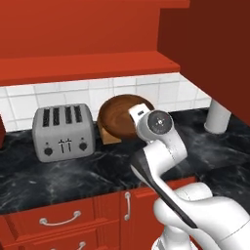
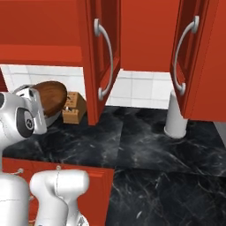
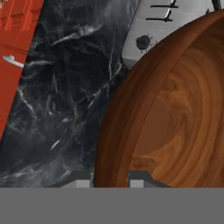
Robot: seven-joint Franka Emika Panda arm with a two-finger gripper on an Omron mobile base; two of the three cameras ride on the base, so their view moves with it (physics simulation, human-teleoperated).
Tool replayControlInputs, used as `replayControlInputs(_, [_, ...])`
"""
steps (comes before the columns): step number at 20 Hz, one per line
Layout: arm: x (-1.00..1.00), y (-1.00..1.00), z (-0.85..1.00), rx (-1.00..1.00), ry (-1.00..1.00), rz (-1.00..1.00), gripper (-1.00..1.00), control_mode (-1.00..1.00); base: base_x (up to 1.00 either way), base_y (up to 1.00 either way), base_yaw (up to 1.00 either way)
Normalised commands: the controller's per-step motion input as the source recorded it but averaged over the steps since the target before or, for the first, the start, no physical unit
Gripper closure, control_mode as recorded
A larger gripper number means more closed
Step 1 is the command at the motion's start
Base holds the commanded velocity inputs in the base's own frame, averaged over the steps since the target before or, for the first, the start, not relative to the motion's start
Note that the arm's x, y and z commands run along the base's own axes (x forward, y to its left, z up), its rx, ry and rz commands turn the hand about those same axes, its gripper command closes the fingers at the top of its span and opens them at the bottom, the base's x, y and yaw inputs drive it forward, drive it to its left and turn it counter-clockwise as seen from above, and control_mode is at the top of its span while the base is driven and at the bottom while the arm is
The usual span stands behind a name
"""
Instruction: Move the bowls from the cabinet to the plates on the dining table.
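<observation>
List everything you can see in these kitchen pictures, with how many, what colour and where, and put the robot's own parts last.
brown bowl: one, glossy wood brown, held tilted above the black counter, beside the toaster
toaster: one, silver, four slots, on the counter against the white tiles
wooden box: one, tan, on the counter behind the bowl
white cylinder: one, standing on the counter under the open cabinet
cabinet: red, doors open, curved silver handles
black counter: one, white-veined marble
drawers: red, small silver handles, under the counter
arm: white
pincer: shut on the bowl's rim
</observation>
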Motion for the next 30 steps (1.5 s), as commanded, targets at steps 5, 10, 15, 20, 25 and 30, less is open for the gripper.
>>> replayControlInputs(5, [0.00,0.00,0.00,0.00,0.00,0.00,1.00,1.00,-0.69,0.57,0.00])
replayControlInputs(10, [0.00,0.00,0.00,0.00,0.00,0.00,1.00,1.00,-0.87,0.85,0.00])
replayControlInputs(15, [0.00,0.00,0.00,0.00,0.00,0.00,1.00,1.00,-0.85,0.53,-0.02])
replayControlInputs(20, [0.00,0.00,0.00,0.00,0.00,0.00,1.00,1.00,-0.85,0.01,-0.35])
replayControlInputs(25, [0.00,0.00,0.00,0.00,0.00,0.00,1.00,1.00,-0.71,0.00,-0.61])
replayControlInputs(30, [0.00,0.00,0.00,0.00,0.00,0.00,1.00,1.00,-0.47,0.02,-0.74])
